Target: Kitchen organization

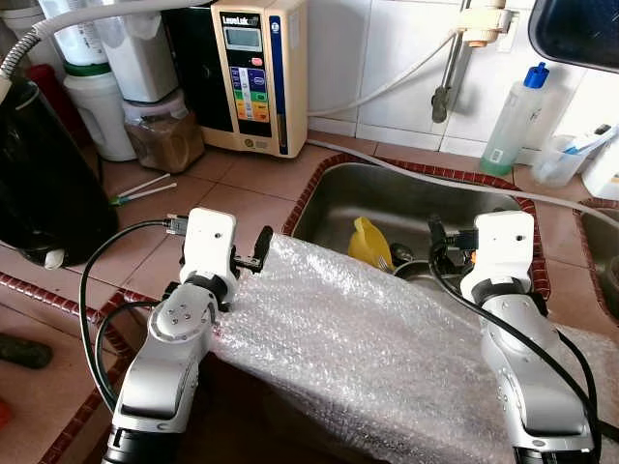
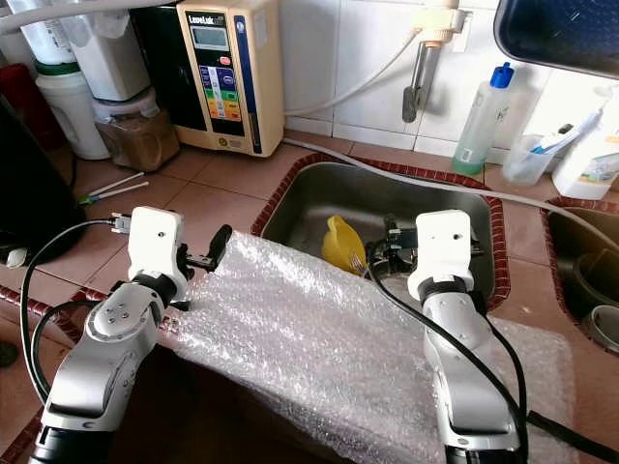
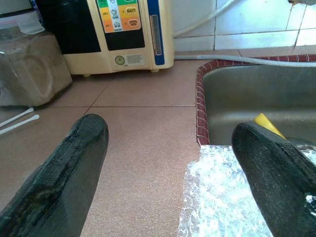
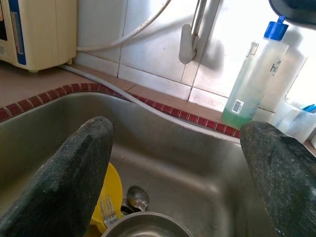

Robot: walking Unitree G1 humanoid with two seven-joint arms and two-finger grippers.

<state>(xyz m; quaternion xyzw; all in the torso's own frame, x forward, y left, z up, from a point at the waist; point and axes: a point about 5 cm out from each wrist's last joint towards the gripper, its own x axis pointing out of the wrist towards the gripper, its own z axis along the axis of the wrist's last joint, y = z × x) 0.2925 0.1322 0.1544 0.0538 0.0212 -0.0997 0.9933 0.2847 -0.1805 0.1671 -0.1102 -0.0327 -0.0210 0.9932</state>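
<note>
Sink (image 2: 300,198) holds a yellow cup (image 2: 342,242), a fork (image 4: 108,213), a spoon (image 4: 138,198) and a metal bowl (image 4: 146,226). Bubble wrap (image 1: 368,338) is draped over my sink's near rim, partly blocking it. Left gripper (image 3: 170,165) released, at the wrap's corner. Right gripper (image 4: 180,170) released, above the sink. Soap bottle (image 2: 481,118) behind; water machine (image 1: 259,72) on the counter.

Daylight floods the kitchen from the upper right, blowing out the white wall tiles (image 4: 148,44) and glinting off the crinkled clear bubble wrap sheet (image 1: 368,338); close black fingertips (image 3: 64,177) blur softly in wrist views.
</note>
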